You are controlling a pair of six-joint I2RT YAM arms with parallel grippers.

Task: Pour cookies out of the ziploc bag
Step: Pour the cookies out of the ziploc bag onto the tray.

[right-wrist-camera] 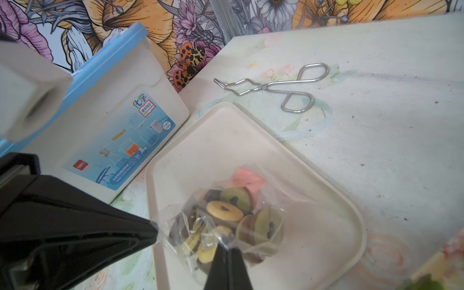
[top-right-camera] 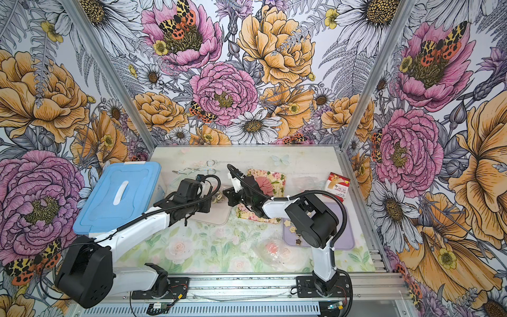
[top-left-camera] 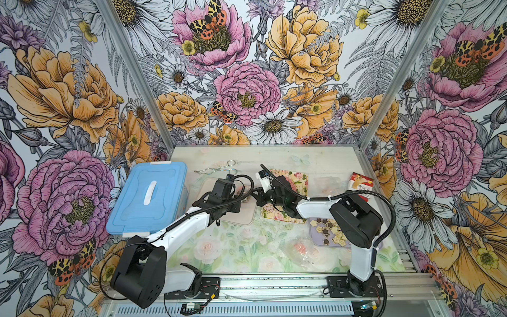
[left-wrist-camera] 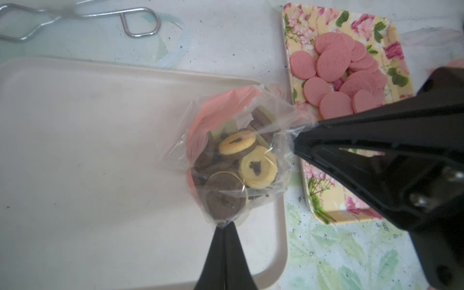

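Note:
A clear ziploc bag (left-wrist-camera: 241,155) hangs over the beige tray (left-wrist-camera: 75,125), stretched between both grippers. Ring-centred cookies (left-wrist-camera: 251,160), yellow, brown and greenish, lie piled inside the bag (right-wrist-camera: 226,213). Its pink zip strip (left-wrist-camera: 218,110) is at the end towards the tray. My left gripper (left-wrist-camera: 224,225) is shut on one corner of the plastic. The right gripper (right-wrist-camera: 227,247) is shut on another corner. In both top views the bag (top-left-camera: 246,196) (top-right-camera: 218,196) shows only as a small patch between the two wrists.
A floral tray (left-wrist-camera: 288,37) of pink round discs (left-wrist-camera: 339,70) lies beside the beige tray. A purple tray (top-right-camera: 348,236) holds star-shaped biscuits (top-left-camera: 329,230). Empty clear bags (top-left-camera: 304,249), metal tongs (top-left-camera: 216,170), a blue-lidded box (top-left-camera: 148,197) and a red packet (top-left-camera: 360,184) lie around.

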